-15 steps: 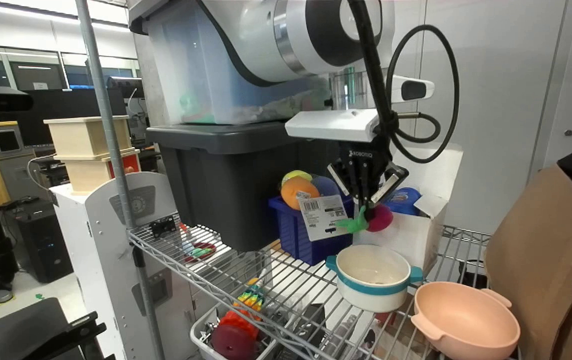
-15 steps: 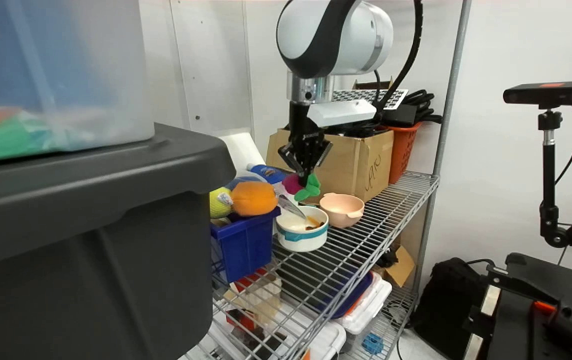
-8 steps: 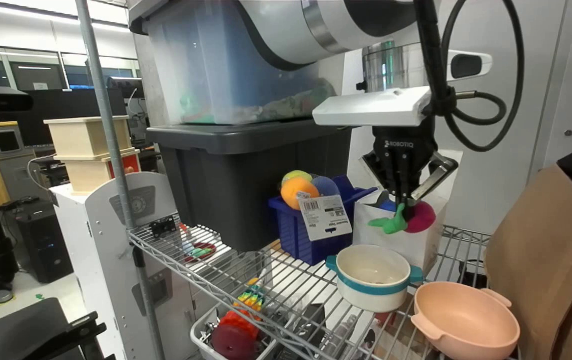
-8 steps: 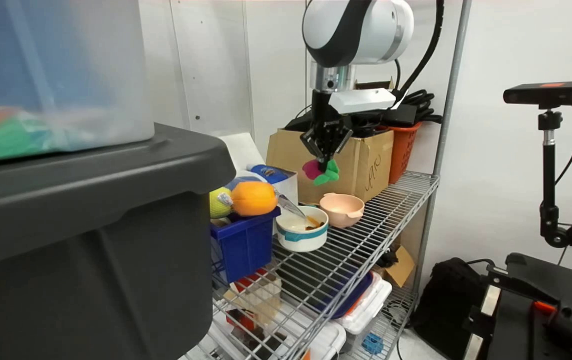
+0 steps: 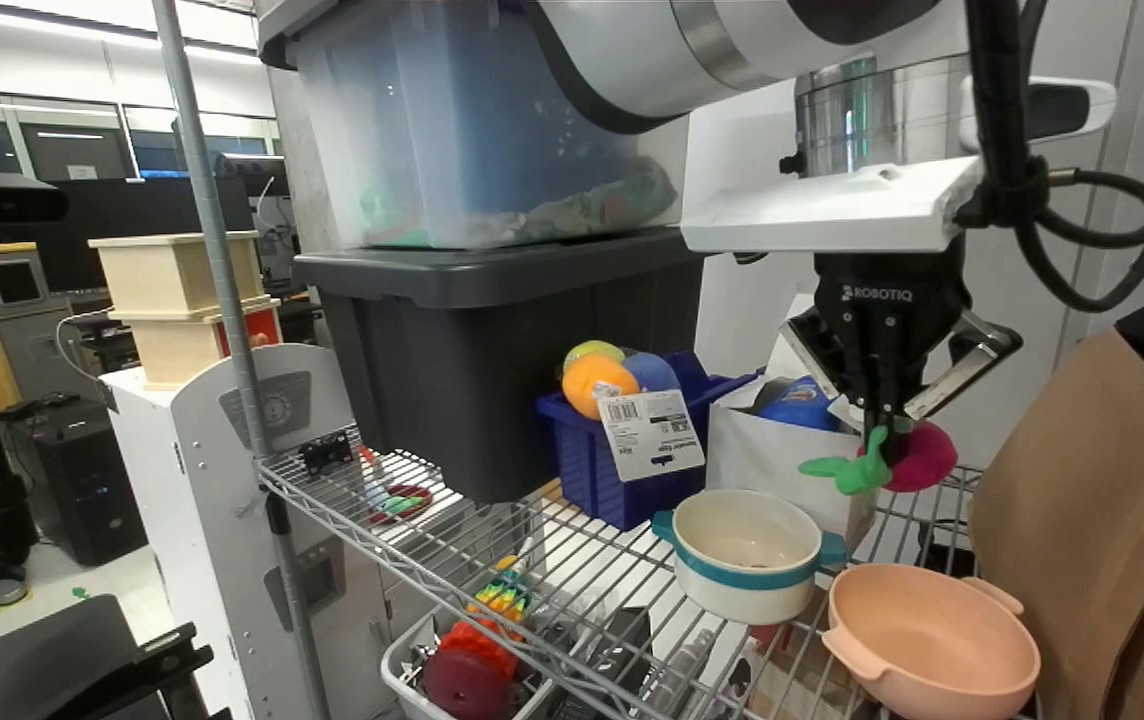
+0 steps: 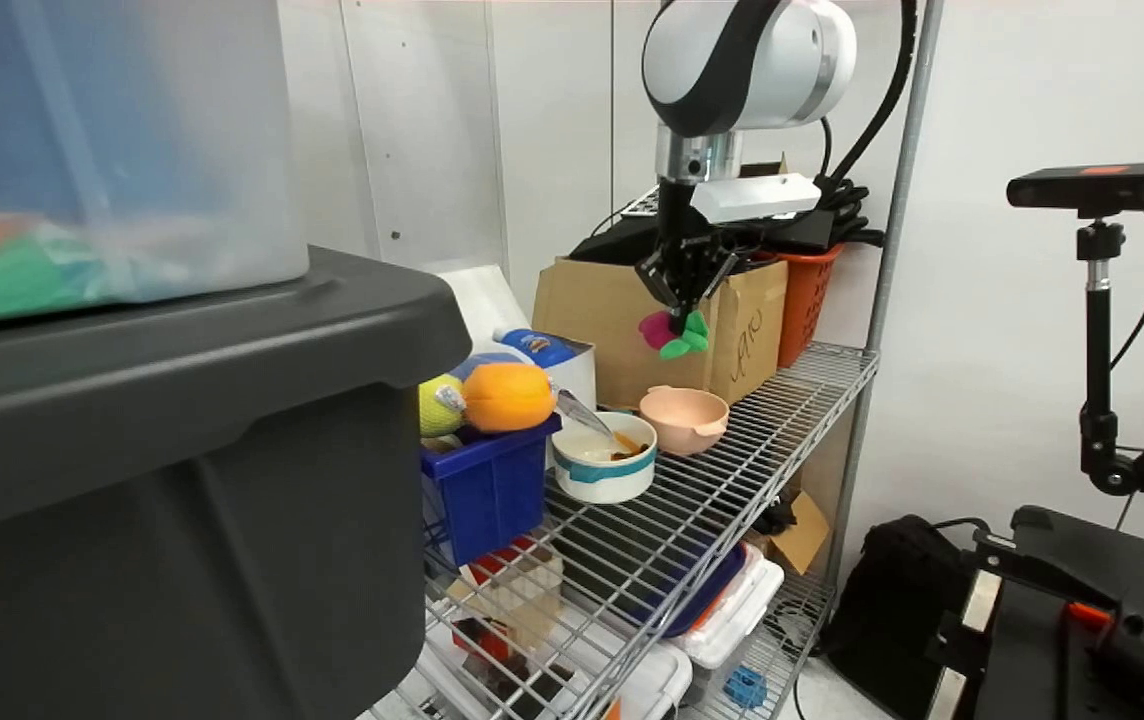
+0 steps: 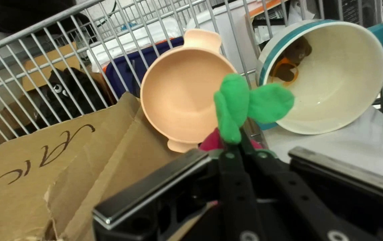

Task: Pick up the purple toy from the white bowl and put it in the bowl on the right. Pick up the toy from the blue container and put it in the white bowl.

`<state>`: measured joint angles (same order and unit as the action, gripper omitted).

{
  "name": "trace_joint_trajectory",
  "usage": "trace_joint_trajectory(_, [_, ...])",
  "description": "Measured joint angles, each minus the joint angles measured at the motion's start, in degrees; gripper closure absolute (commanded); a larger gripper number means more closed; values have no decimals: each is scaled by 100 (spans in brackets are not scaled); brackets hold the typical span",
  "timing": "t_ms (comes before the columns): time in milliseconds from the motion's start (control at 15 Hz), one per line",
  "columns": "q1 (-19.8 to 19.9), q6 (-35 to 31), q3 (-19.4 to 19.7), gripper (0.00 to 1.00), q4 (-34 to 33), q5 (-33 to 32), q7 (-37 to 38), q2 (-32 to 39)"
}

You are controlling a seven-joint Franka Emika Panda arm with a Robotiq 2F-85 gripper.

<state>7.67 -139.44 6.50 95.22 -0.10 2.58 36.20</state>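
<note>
1. Background: pale wall panels (image 6: 432, 140) behind a wire-rack desk (image 6: 722, 470).
2. Writing: the end effector (image 5: 885, 430) is marked "ROBOTIQ" in white capitals. A tag (image 5: 654, 435) at the front of the blue container (image 5: 580, 470) shows a barcode; its print is too small to read. The cardboard box (image 7: 84, 154) bears handwritten letters, reading uncertain.
3. Location: the purple toy (image 5: 924, 458) is held in the air above the desk, apart from both the white bowl (image 5: 747, 600) and the peach bowl (image 5: 922, 625).
4. Orientation: long axis near level, crossing the downward fingers (image 7: 233, 180). The green leaves (image 5: 847, 472) point left in an exterior view; the round purple end lies right.
5. Grip: fingers together, clamped on the purple toy where leaves meet body.
6. Contents: a brown and orange item (image 7: 286, 63) lies inside the white bowl.
</note>
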Motion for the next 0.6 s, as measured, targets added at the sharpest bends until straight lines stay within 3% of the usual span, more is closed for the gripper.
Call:
trace_joint_trajectory(67, [20,0,16,70,0,0,0,0])
trace_joint_trajectory(600, [40,9,112,15,-11,-2,21,25])
